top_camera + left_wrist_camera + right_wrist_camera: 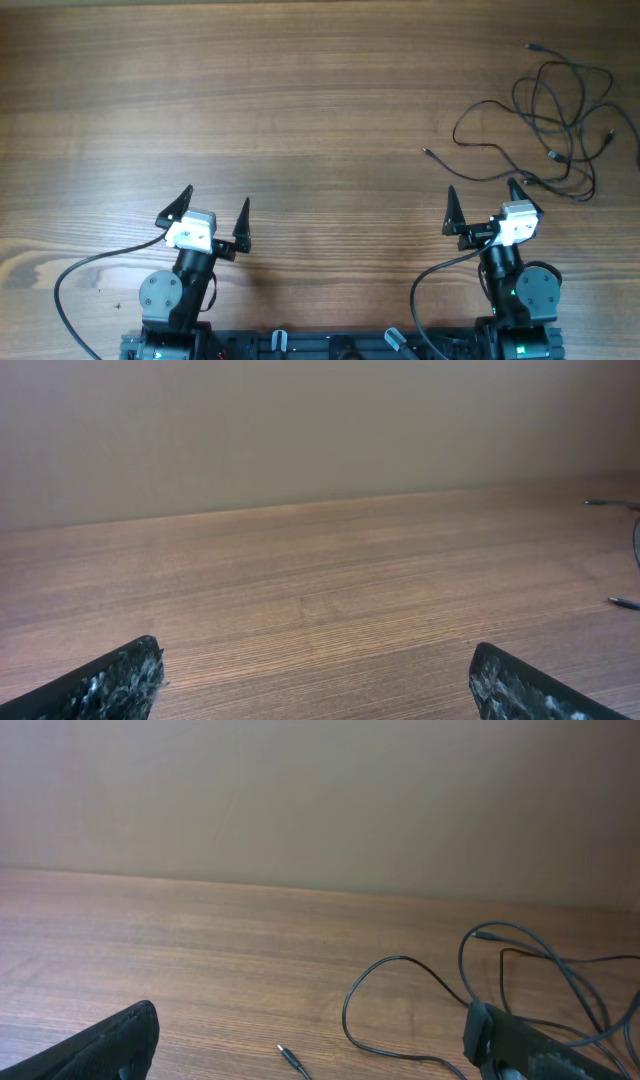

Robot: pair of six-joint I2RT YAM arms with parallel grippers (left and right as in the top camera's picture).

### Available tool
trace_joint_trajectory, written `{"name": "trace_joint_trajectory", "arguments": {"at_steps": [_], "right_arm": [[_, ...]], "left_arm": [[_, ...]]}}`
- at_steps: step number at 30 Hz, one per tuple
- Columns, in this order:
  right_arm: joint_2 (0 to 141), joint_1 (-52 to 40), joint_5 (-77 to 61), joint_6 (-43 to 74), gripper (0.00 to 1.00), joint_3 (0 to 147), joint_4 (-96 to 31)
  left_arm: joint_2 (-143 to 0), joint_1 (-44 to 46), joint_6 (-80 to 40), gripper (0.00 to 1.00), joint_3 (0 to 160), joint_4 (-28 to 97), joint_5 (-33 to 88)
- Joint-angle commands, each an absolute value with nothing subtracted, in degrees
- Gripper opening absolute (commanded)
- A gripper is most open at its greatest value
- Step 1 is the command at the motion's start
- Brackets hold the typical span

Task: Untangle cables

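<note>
Overhead, thin black cables lie tangled far right, just beyond the right gripper; left gripper well apart; both jaws spread, empty. Left wrist: mostly wooden table. Right wrist: limp, light cords, probably best pinched near the loose plug end.

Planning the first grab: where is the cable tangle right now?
In the overhead view, the cables lie at the far right, just beyond the right end effector.

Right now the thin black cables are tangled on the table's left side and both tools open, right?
No. The overhead view shows the thin black cables tangled on the right side of the brown wooden table. The left tool and right tool are open.
</note>
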State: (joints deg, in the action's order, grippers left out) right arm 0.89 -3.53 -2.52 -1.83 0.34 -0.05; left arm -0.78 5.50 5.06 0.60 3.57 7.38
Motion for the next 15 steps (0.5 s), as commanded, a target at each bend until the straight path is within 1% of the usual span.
{"name": "trace_joint_trajectory", "arguments": {"at_steps": [1,15], "right_arm": [[0.27,-3.25,-2.81,-2.61,1.00,0.27,0.08],[0.27,-3.25,-2.81,-2.61,1.00,0.27,0.08]], "left_arm": [[-0.27,4.97,4.25,1.00,0.32,3.75,7.90],[-0.27,4.97,4.25,1.00,0.32,3.75,7.90]]}}
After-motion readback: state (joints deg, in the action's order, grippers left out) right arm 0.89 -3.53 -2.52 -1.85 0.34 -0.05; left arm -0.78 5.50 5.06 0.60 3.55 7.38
